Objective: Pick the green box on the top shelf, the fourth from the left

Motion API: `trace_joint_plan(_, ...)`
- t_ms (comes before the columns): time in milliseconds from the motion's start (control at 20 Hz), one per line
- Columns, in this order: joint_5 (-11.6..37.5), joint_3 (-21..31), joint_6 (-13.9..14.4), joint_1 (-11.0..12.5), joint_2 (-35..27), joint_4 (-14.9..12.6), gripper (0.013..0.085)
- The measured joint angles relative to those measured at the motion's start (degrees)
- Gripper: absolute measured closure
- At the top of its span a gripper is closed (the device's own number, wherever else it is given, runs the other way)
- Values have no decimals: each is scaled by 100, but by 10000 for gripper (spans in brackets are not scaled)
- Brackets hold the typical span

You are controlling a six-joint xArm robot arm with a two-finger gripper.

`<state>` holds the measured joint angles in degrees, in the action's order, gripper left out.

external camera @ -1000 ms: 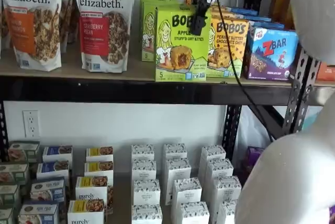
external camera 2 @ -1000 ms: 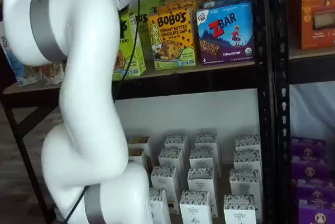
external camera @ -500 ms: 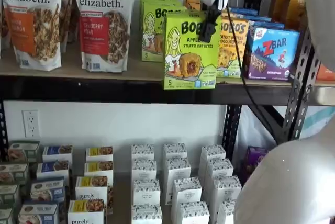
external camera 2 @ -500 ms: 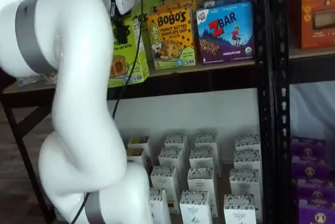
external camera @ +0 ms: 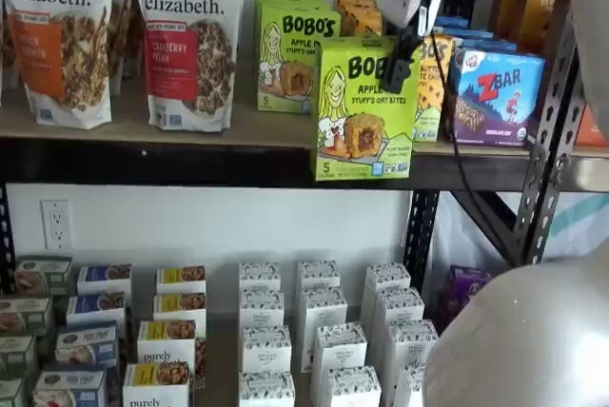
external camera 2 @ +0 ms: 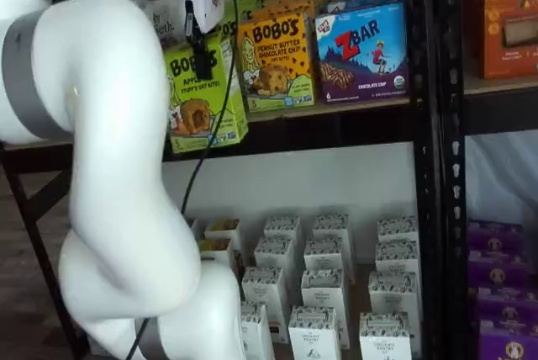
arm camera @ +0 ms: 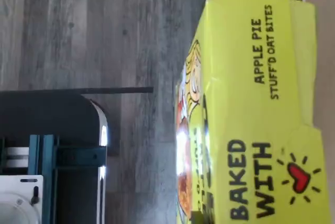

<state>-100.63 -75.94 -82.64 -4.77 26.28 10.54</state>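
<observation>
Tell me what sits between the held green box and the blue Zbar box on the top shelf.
The yellow-orange Bobo's peanut butter box, shown in both shelf views, between the green box and Zbar box.

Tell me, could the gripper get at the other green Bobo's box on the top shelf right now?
Probably not yet. The gripper is shut on the green box held out past the top shelf; the second green box itself stands unblocked.

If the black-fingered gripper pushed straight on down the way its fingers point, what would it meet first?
The lime-green Bobo's apple pie carton that the gripper is already shut on. Below it, apparently open air before the black-beamed top shelf; depth unclear.
</observation>
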Motion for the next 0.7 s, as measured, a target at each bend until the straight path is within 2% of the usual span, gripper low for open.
trace_joint_plan(350,111,436,-299,304,318,111,690)
trace_joint_plan(700,330,928,-527,512,672,133,690)
